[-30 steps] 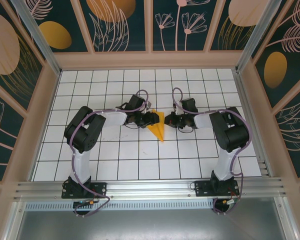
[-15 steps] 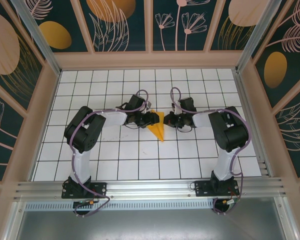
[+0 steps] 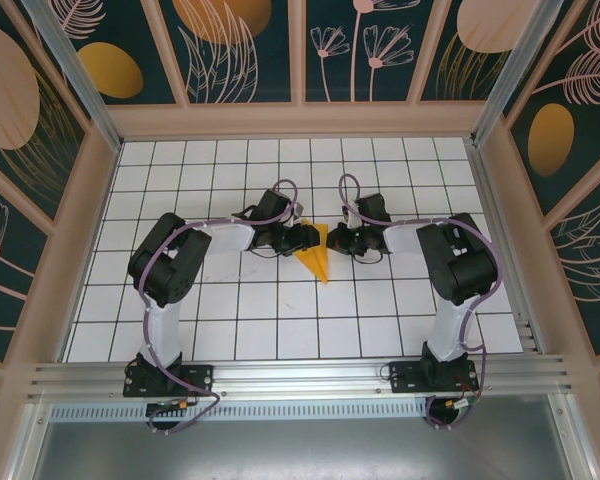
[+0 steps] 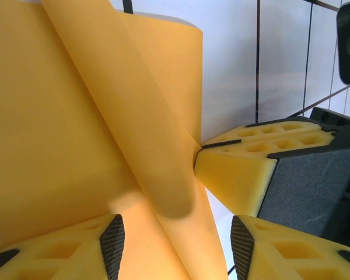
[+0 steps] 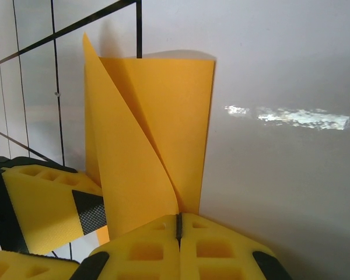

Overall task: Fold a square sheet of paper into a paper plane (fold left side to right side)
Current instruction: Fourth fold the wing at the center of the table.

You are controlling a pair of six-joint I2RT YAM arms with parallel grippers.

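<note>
My right gripper (image 3: 338, 241) pinches the paper (image 3: 317, 256) in the middle of the table (image 3: 280, 320), and my left gripper (image 3: 305, 238) is wide open around the paper's other side.

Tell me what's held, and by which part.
The right gripper is shut on the orange paper, pinching one edge. The left gripper is open, straddling the paper without gripping.
</note>
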